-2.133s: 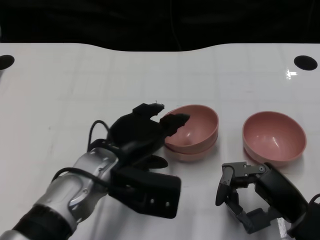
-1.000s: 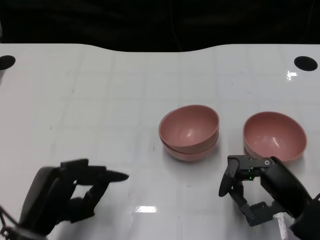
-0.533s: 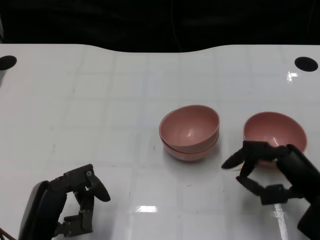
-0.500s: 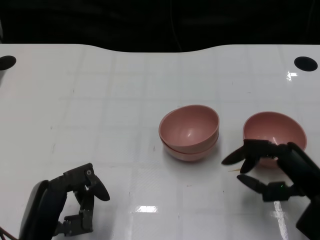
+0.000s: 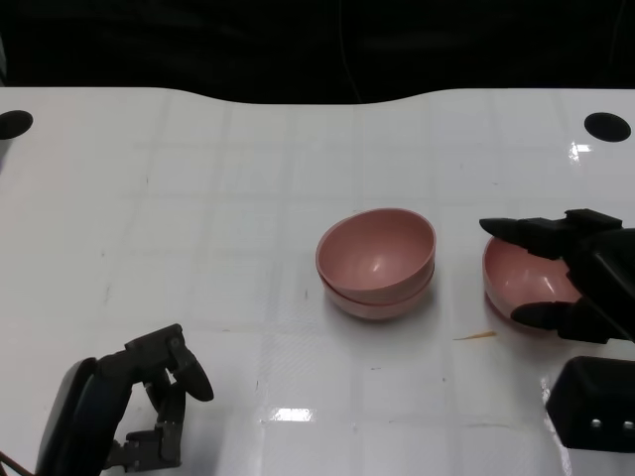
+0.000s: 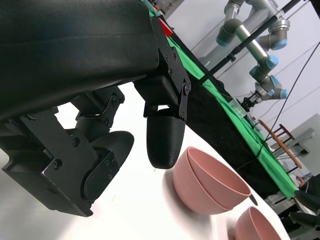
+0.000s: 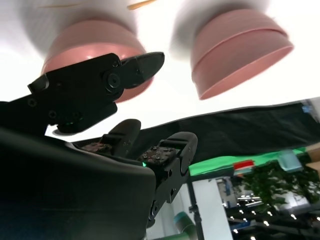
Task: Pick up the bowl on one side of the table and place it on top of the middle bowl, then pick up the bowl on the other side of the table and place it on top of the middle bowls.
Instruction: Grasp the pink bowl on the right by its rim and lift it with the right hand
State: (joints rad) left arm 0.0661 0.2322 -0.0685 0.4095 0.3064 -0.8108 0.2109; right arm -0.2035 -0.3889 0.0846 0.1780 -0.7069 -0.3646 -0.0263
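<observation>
Right under my right hand [image 5: 566, 283] sits the last pink bowl [image 5: 521, 278], the one I need to move. My fingers are spread apart around it, some over its far rim and my thumb low by its near side, but I am not holding it yet. I cannot tell if any finger is touching it. To the left of that hand stands the stack of two bowls [image 5: 376, 260], one sitting inside the other, so the first part of my job looks done. My left hand [image 5: 149, 397] is far off near my body, with its fingers curled in and nothing inside them. Now for what could go wrong. If I squeeze only the thin rim, the smooth bowl might slip out and tip over. If my thumb pushes before my other fingers close, the bowl could slide away on the shiny white table [image 5: 198, 178]. When I carry it over, I could bump the stack and knock it sideways. A little stick [image 5: 476, 336] lies just beside my thumb, and I might sweep it along.
</observation>
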